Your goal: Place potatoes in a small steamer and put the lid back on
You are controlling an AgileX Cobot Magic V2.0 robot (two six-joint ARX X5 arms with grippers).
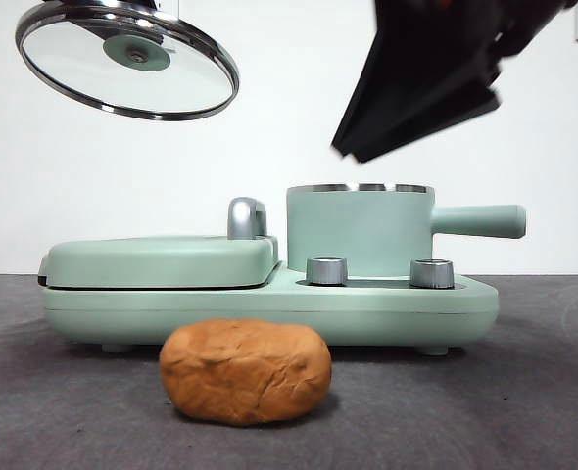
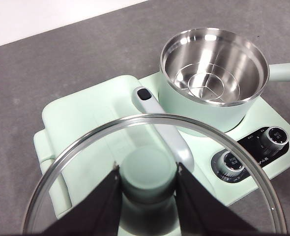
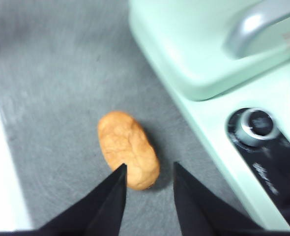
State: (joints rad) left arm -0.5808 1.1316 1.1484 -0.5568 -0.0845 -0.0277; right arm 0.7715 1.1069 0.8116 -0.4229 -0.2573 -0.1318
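The potato (image 1: 246,370) lies on the grey table in front of the mint-green cooker; it also shows in the right wrist view (image 3: 128,149). The small steamer (image 1: 360,230) stands open on the cooker's right side, its steel inside empty (image 2: 214,66). My left gripper (image 2: 147,169) is shut on the mint-green knob of the glass lid (image 2: 155,172) and holds the lid (image 1: 127,59) high at the upper left, tilted. My right gripper (image 3: 149,169) is mostly shut and empty, above the potato; it shows dark at the upper right of the front view (image 1: 416,88).
The flat mint-green griddle (image 1: 162,259) with a chrome handle (image 1: 245,217) takes the cooker's left side. Two steel dials (image 1: 326,270) sit on the front panel under the steamer. The steamer's side handle (image 1: 477,221) sticks out to the right.
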